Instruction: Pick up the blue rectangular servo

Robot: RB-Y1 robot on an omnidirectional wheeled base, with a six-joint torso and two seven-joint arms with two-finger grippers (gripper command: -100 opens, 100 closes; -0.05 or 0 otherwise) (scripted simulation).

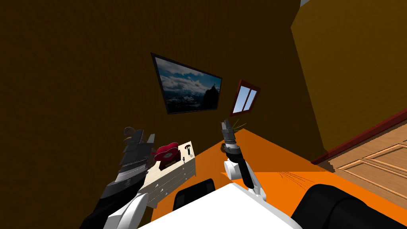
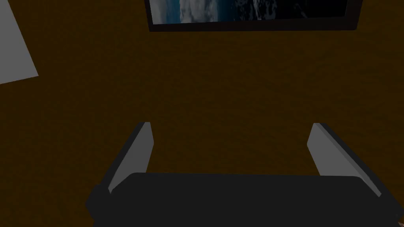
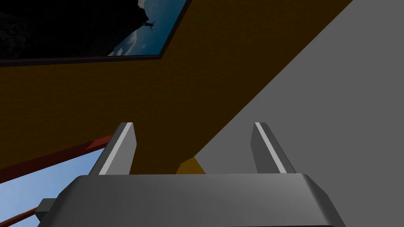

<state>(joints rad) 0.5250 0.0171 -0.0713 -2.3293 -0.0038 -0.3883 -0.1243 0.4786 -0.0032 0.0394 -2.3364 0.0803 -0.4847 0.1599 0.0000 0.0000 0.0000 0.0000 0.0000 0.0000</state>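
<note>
Left hand [image 1: 140, 136] is held raised at the left end of the worktop [image 1: 175, 175], and its two fingers [image 2: 136, 157] are spread wide apart, with nothing gripped between them. Right hand [image 1: 225, 124] is held upright off the right end of the worktop, over the orange floor [image 1: 278, 159]. Its fingers [image 3: 118, 151] are likewise parted, and nothing is held there either.

The worktop is pale, with drawer fronts along its near side, and it is set against the brown wall [image 1: 79, 79]. Toward its left end, just beside the left hand, a dark red object [image 1: 167, 152] is seen on top. Toward the right end a small dark T-shaped piece [image 1: 188, 150] is standing, and a tiny dark piece [image 1: 184, 159] is placed nearer the front edge. Which of these small things is the servo cannot be told — it can only be said that they are gathered on the worktop, between the two hands. A thin green plant [image 1: 238, 125] is seen past the right end of the worktop, just beside the right hand.
</note>
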